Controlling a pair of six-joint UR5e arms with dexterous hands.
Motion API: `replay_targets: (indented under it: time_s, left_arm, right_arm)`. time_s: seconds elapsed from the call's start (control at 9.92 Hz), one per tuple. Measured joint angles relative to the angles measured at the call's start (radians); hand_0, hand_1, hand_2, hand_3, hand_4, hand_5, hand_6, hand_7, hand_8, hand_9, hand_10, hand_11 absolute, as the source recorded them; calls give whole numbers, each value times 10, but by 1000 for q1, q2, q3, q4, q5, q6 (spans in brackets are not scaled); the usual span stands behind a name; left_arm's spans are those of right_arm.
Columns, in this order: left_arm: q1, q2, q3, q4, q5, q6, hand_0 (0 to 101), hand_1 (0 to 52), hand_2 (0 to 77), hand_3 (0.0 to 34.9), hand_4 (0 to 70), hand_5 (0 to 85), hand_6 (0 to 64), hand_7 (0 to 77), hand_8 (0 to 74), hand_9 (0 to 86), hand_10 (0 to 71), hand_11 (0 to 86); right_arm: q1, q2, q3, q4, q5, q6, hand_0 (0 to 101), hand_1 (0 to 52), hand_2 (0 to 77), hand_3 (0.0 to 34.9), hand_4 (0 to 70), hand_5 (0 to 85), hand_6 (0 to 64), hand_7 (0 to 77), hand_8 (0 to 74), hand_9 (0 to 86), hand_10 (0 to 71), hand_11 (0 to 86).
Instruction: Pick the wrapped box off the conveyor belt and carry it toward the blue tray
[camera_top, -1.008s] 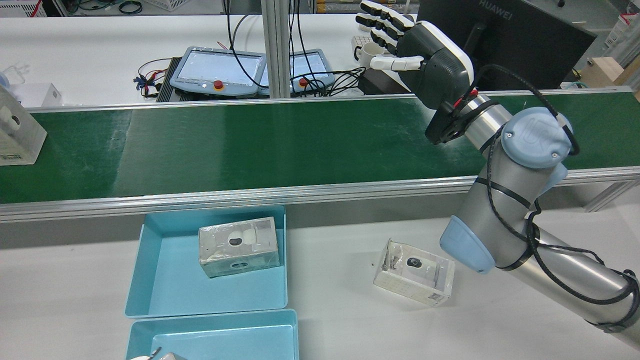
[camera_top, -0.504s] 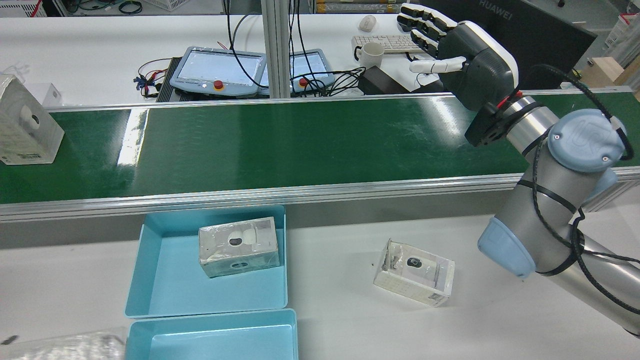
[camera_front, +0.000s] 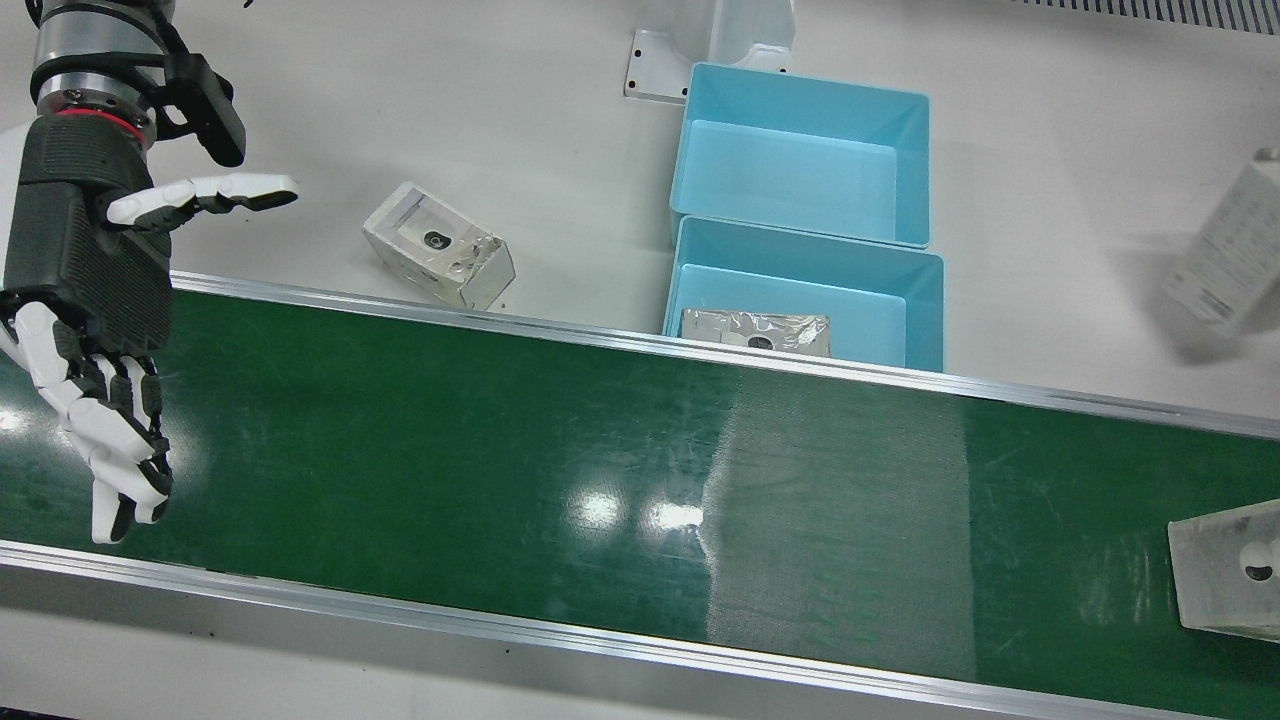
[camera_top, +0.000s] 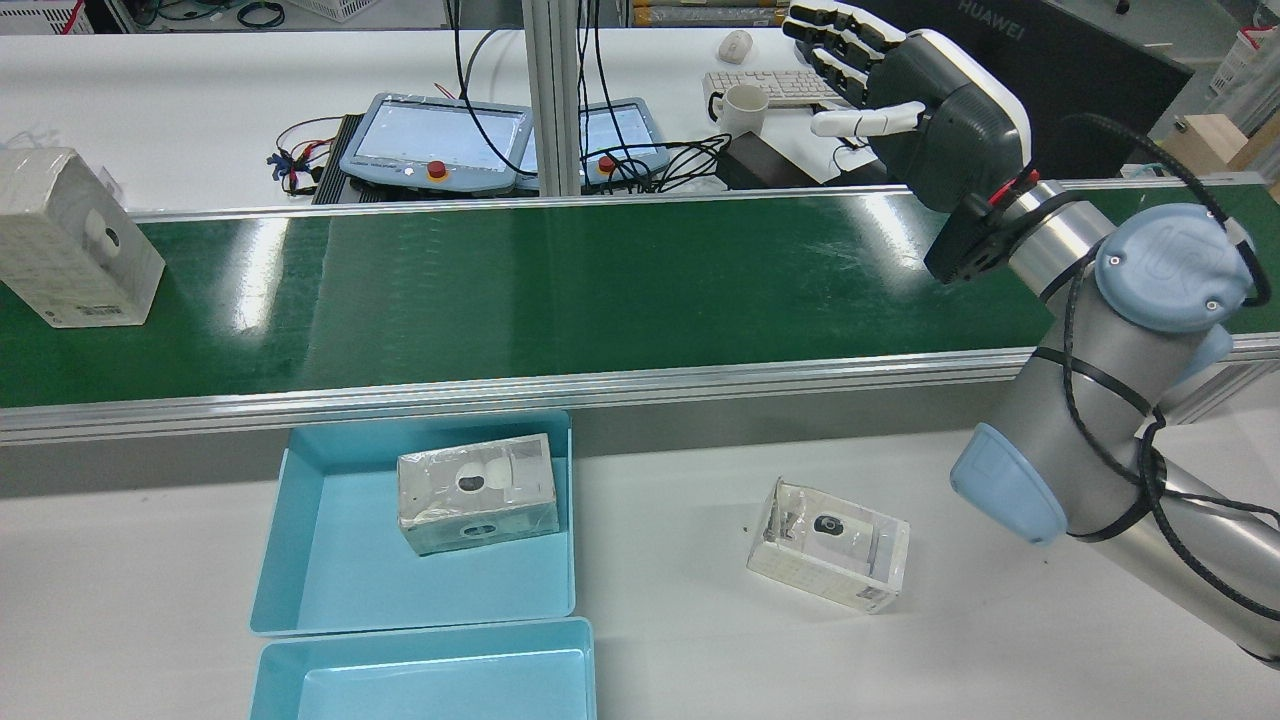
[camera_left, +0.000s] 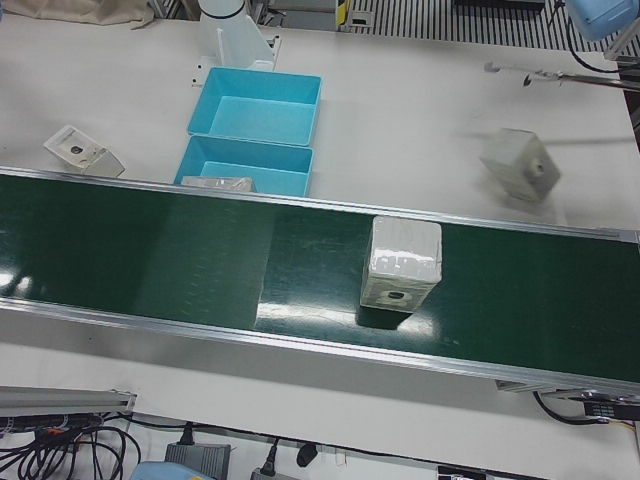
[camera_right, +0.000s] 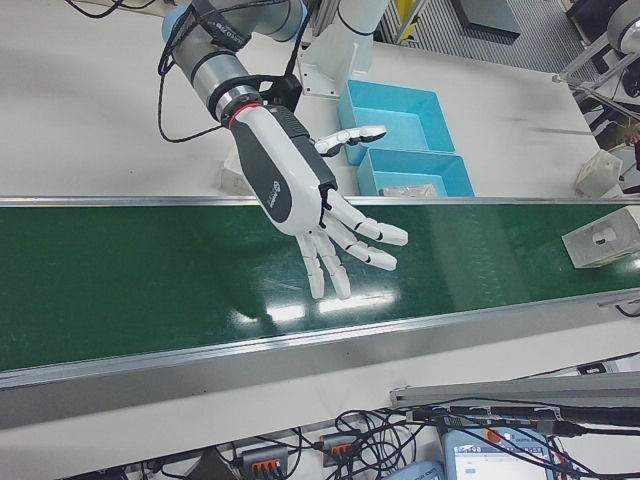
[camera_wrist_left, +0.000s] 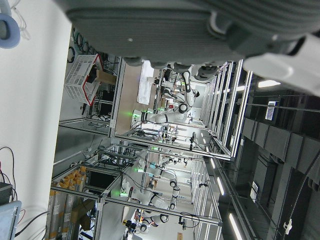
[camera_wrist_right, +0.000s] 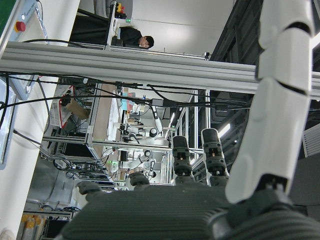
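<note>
A wrapped box (camera_top: 80, 240) stands on the green conveyor belt (camera_top: 560, 290) at its left end in the rear view. It also shows in the left-front view (camera_left: 402, 262) and at the front view's right edge (camera_front: 1230, 580). My right hand (camera_top: 915, 95) is open and empty, raised over the belt's far other end, fingers spread (camera_front: 90, 290). The blue tray (camera_top: 330, 570) lies in front of the belt and holds another wrapped box (camera_top: 478, 492). My left hand shows only as a palm edge in its own view (camera_wrist_left: 190, 30); it is open.
A second blue tray (camera_top: 430, 680) sits just in front of the first. A wrapped box (camera_top: 828, 545) lies on the white table near the right arm. A blurred box (camera_left: 518, 165) is over the table in front of the belt's left end (camera_front: 1225, 250). Pendants, cables and a monitor lie beyond the belt.
The box on the belt has travelled to the right in the rear view. My right hand swung right, then rose slightly. A blurred wrapped thing at the rear view's bottom left is gone.
</note>
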Motion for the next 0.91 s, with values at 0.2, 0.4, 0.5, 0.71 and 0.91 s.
replay_targets:
  time_s: [0.2,0.4,0.5,0.71,0.91]
  left_arm:
    - [0,0,0,0,0,0,0,0,5,0,0,5,0,5,5,0,5,0]
    - [0,0,0,0,0,0,0,0,11,0,0,5,0,5,5,5,0,0]
    - [0,0,0,0,0,0,0,0,11,0,0,5,0,5,5,5,0,0]
    - [0,0,0,0,0,0,0,0,11,0,0,5,0,5,5,0,0,0]
    - [0,0,0,0,0,0,0,0,5,0,0,5,0,5,0,5,0,0]
  right_arm:
    - [7,-1,2,-1,-2,1,440,104,125,306,120,147,0,164,0,16,0,11]
    - [21,-1,-4,-2,-2,0,424,104,125,306,131,175,0,169,0,16,0,11]
    - [27,-1,-5,-2,-2,0,424,104,125,306,131,175,0,169,0,16,0,11]
    - [42,0,6,-2,-2,0,423,93,131,306,131,175,0,164,0,16,0,11]
    - [54,-3,27,-1,-3,1,422,93,131,304,120,175,0,164,0,16,0,11]
